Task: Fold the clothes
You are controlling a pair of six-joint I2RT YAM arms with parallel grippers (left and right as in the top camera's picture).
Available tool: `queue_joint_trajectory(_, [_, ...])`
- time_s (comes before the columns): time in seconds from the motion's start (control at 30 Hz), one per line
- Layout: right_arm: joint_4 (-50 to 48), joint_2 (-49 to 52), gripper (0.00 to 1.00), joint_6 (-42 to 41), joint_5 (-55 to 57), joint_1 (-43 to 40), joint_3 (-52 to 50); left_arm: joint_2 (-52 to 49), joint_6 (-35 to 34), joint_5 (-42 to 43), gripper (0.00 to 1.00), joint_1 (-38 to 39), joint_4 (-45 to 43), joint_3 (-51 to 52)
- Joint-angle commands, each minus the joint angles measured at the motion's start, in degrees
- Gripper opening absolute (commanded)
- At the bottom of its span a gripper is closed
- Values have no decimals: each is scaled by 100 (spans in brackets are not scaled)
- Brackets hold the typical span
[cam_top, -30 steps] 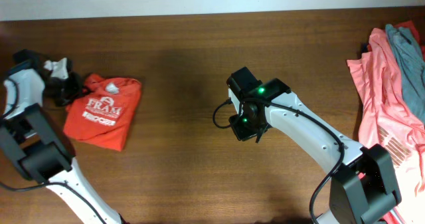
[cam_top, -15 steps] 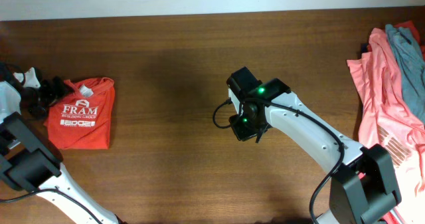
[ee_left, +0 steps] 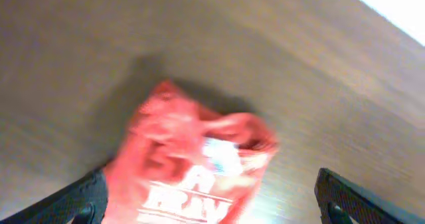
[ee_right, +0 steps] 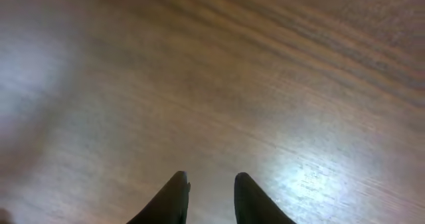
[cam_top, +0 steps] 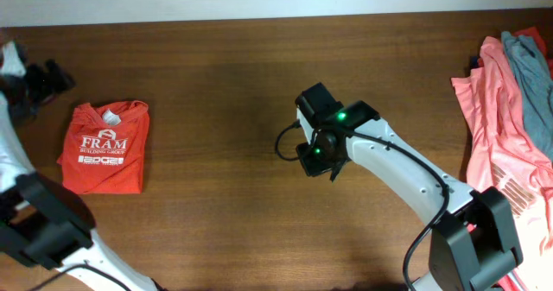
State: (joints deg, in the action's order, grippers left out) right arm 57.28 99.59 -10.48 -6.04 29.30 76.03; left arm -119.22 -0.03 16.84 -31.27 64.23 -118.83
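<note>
Where the dark brown wooden table (cam_top: 225,84) runs to its left side, the bright orange-red cotton T-shirt (cam_top: 104,147) lies folded into a compact, roughly square packet. Its white "FRAM" print faces up and its neckline is turned toward the far edge. The cloth looks soft and matte, with slightly rounded corners and a faint wrinkle along the folds. The table's grain runs in long streaks and has a dull sheen.

At the far right edge, a loose heap of paler salmon-pink garments (cam_top: 497,127) sprawls unfolded. A grey-blue garment (cam_top: 529,71) is draped over its far part.

The left gripper (ee_left: 209,197) hangs above the table just beyond the shirt's far left corner, apart from it. In the blurred left wrist view its two dark fingers (ee_left: 80,201) stand spread wide at the frame's lower corners, with nothing between them and the shirt below.

The right gripper (ee_right: 209,194) is over bare wood near the table's middle, well apart from both the shirt and the heap. Its tapered black fingertips (ee_right: 176,194) are drawn close together with a narrow strip of wood showing between them, and they grip nothing.
</note>
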Motion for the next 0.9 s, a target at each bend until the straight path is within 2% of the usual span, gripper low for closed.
queue_joint_trajectory(0.0, [-26, -146, 34, -162, 7, -376, 544, 466, 120, -221, 99, 684, 109, -105])
queue_joint_trajectory(0.07, [13, -188, 42, -160, 2, -566, 787, 608, 232, -450, 99, 1108, 168, -105])
queue_joint_trajectory(0.1, [37, -203, 50, -160, 4, -660, 905, 662, 271, -542, 99, 1296, 192, -105])
queue_joint_trajectory(0.17, [83, -216, 67, -157, 7, -868, 1141, 748, 352, -739, 99, 1762, 254, -103])
queue_joint_trajectory(0.23, [101, -216, 91, -155, 13, -1093, 1355, 772, 358, -833, 99, 2170, 278, -105])
queue_joint_trajectory(0.27, [87, -216, 99, -157, 20, -1222, 1443, 772, 358, -833, 99, 2406, 278, -105])
queue_joint_trajectory(0.43, [-313, -216, 99, -155, 186, -1860, 1591, 756, 356, -835, 99, 3305, 271, -103])
queue_joint_trajectory(0.5, [-291, -216, 99, -94, 175, -2109, 1591, 756, 356, -835, 99, 3501, 269, -103])
queue_joint_trajectory(0.53, [-68, -229, 99, 190, 48, -2328, 1593, 756, 354, -828, 99, 3635, 293, -103])
queue_joint_trajectory(0.67, [656, -393, 98, 212, -79, -2693, 1593, 841, 352, -833, 99, 3753, 844, -103])
queue_joint_trajectory(0.87, [977, -1250, 99, 212, 319, -2675, 1591, 1158, 323, -1091, 99, 3751, 1427, -103])
